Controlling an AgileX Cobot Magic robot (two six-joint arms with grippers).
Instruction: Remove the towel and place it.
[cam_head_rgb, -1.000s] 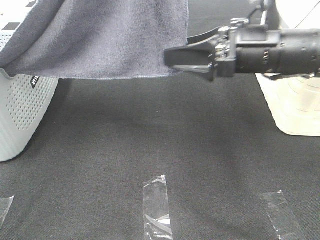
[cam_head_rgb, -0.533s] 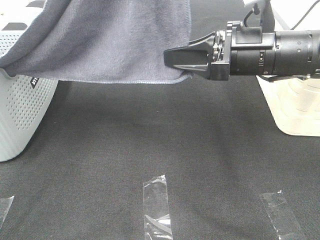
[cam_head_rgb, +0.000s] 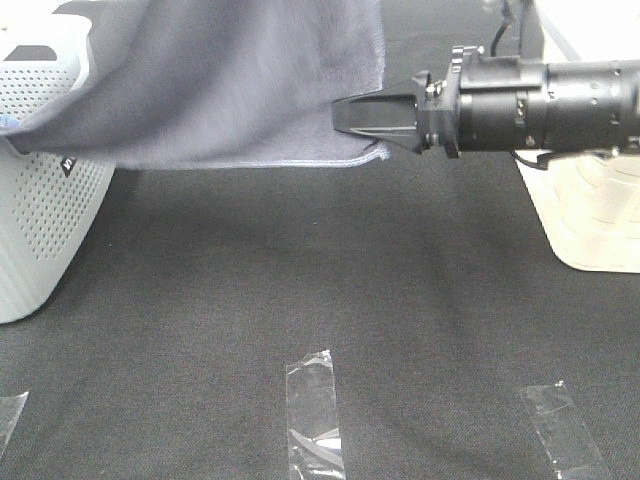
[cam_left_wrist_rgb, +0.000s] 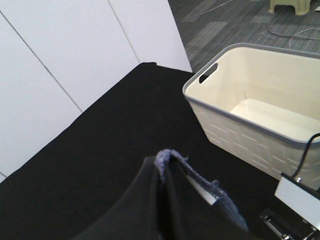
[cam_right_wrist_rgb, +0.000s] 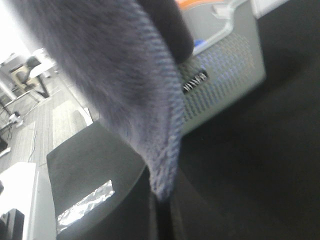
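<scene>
The grey-lavender towel (cam_head_rgb: 230, 80) hangs spread above the black table, its left part trailing over the white perforated basket (cam_head_rgb: 40, 220). My right gripper (cam_head_rgb: 342, 115) reaches in from the right and is shut on the towel's lower right hem. In the right wrist view the towel (cam_right_wrist_rgb: 100, 65) drapes down into the shut right gripper (cam_right_wrist_rgb: 160, 200). The exterior high view does not include my left gripper. The left wrist view shows my left gripper (cam_left_wrist_rgb: 164, 167) shut on a tuft of the towel (cam_left_wrist_rgb: 212, 189).
A cream basket (cam_head_rgb: 590, 220) with a grey rim stands at the right; it appears empty in the left wrist view (cam_left_wrist_rgb: 250, 110). Clear tape strips (cam_head_rgb: 312, 410) (cam_head_rgb: 560, 425) lie on the black table near its front. A bit of bright blue (cam_right_wrist_rgb: 200, 44) shows in the white basket.
My right gripper's jaws have closed onto the towel's lower right hem. The towel has shifted slightly and looks blurred with motion.
</scene>
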